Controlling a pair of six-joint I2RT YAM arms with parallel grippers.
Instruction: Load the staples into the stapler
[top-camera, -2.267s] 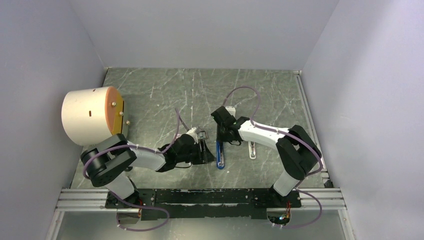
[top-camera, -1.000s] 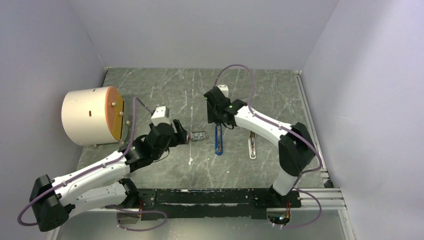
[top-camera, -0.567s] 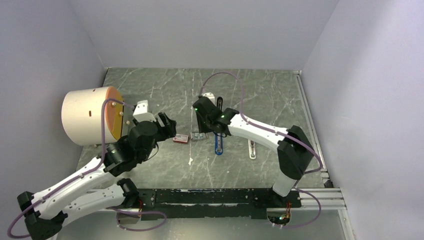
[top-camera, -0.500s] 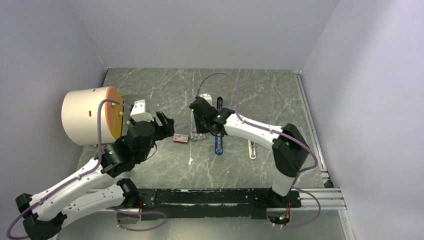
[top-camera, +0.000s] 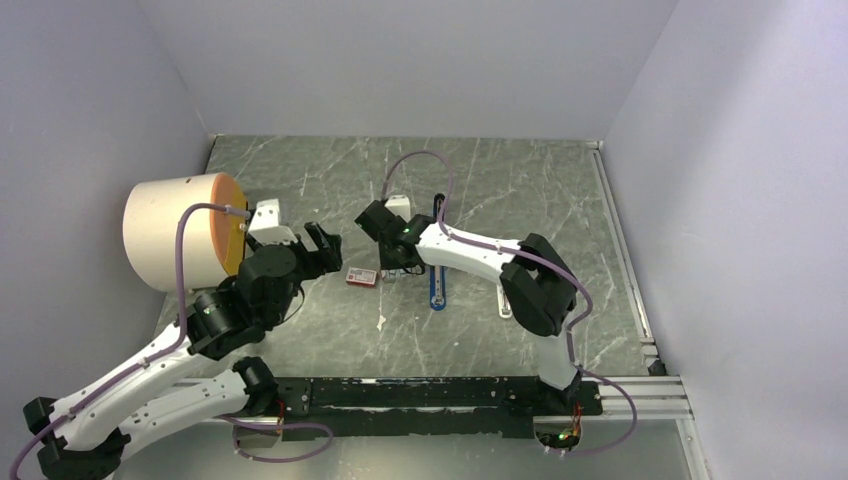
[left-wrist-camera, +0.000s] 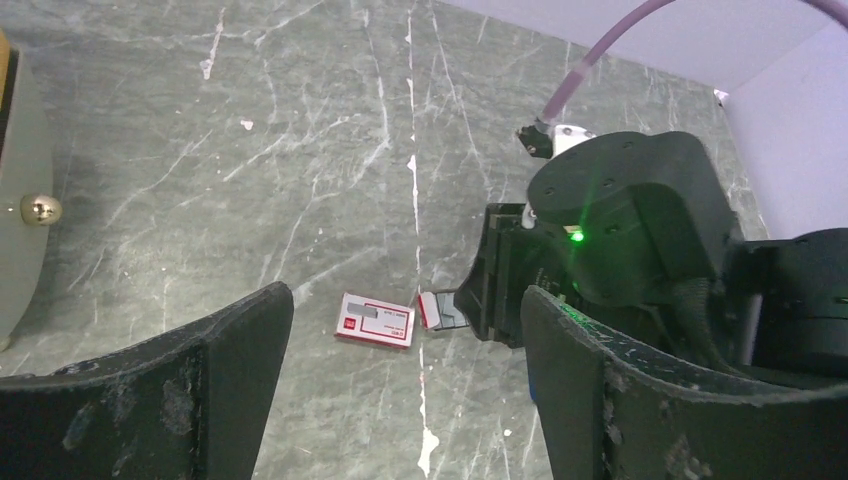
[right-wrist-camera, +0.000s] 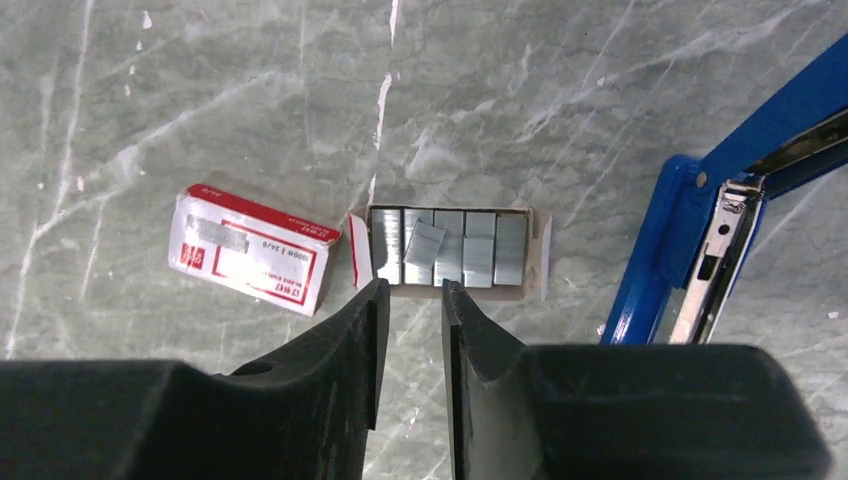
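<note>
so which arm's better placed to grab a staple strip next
Right. The right gripper hangs just above the staples, jaws a narrow slit apart, with the stapler close beside. The left gripper sits wide open, set back on the far side of the red box.

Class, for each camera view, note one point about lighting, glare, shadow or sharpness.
Top external view: soft, even light, faint shadows on the table. Left wrist view: a green light glares on the right arm. Right wrist view: the staples gleam; the right claw looms dark.
</note>
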